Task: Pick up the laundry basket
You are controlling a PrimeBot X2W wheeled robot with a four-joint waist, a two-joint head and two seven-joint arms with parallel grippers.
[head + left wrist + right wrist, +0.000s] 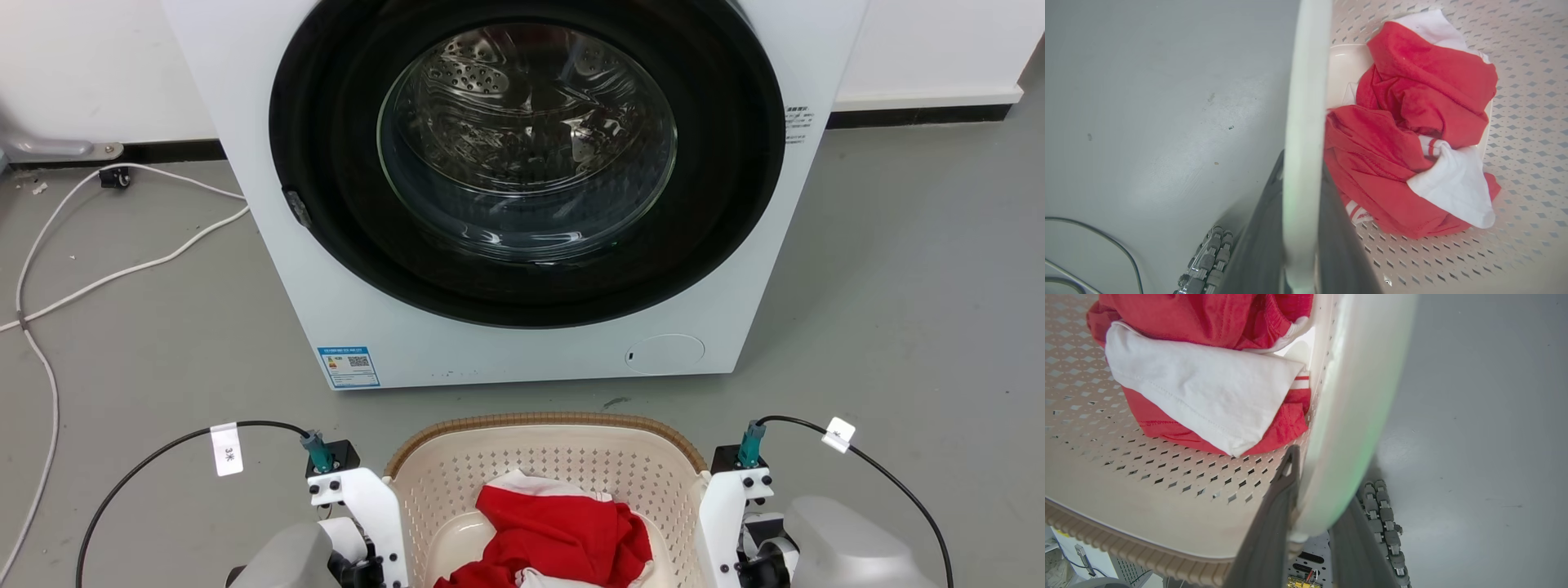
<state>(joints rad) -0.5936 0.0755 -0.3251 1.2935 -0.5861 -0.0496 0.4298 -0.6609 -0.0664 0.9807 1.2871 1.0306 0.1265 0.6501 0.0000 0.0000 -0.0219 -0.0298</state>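
A smooth grey floor (122,367) with a dull sheen runs under everything. Nearest, at the bottom edge of the head view, sits the laundry basket (571,461). Its near half is cut off there. Its cream plastic walls are pierced with small diamond holes, and a brown woven-look rim curves round the far side. A crumpled red and white garment (563,531) lies in its bottom.

The left gripper (1302,171) has one dark finger on each side of the basket's white left handle (1302,102), pressed against it. The right gripper (1316,482) straddles the white right handle (1355,396) in the same way, though the tip of its outer finger is hidden behind the handle. Whether the basket rests on the floor cannot be told.

Just beyond the basket stands a white washing machine (522,351), its top cut off. Its round door (526,139) is a black ring around domed glass, with the perforated steel drum behind. A white cable (122,269) trails over the floor at the left. Farthest back is a white wall (98,65) with a dark skirting strip.
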